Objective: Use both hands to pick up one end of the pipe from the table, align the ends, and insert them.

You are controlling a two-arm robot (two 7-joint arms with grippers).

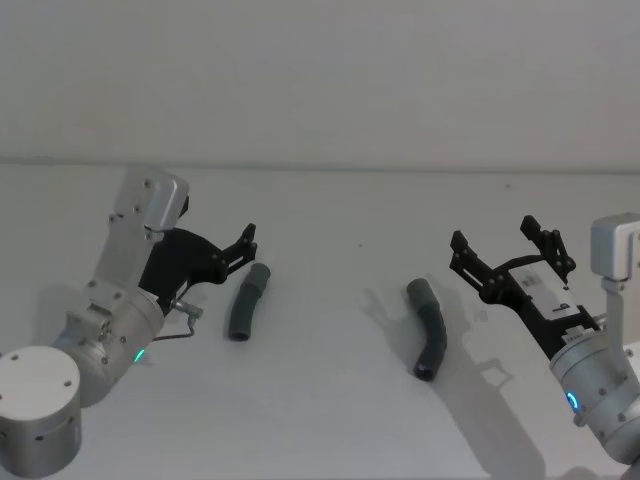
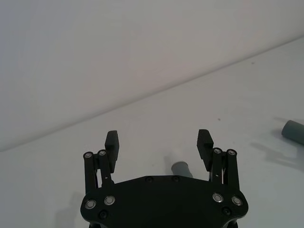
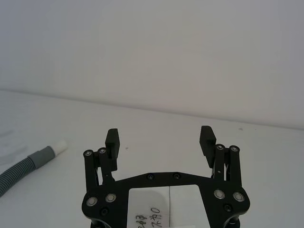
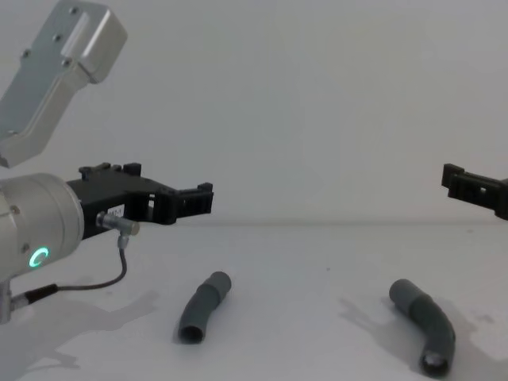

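Note:
Two dark grey bent pipe pieces lie apart on the white table (image 1: pixel 330 420). The left piece (image 1: pixel 247 301) (image 4: pixel 202 308) rests just below and in front of my left gripper (image 1: pixel 247 245) (image 2: pixel 158 137), which hovers open above the table with nothing between its fingers; that piece's end (image 2: pixel 181 167) peeks over the gripper's body. The right piece (image 1: pixel 428 340) (image 4: pixel 425 325) lies to the left of my right gripper (image 1: pixel 492 232) (image 3: pixel 160 135), also open and empty. In the right wrist view a pipe piece (image 3: pixel 28 164) shows a grey collar and a pale whitish tip (image 3: pixel 59 145).
A plain pale wall (image 1: pixel 320 80) rises behind the table's far edge. A thin cable (image 4: pixel 87 282) hangs from the left wrist. Bare table surface lies between the two pieces.

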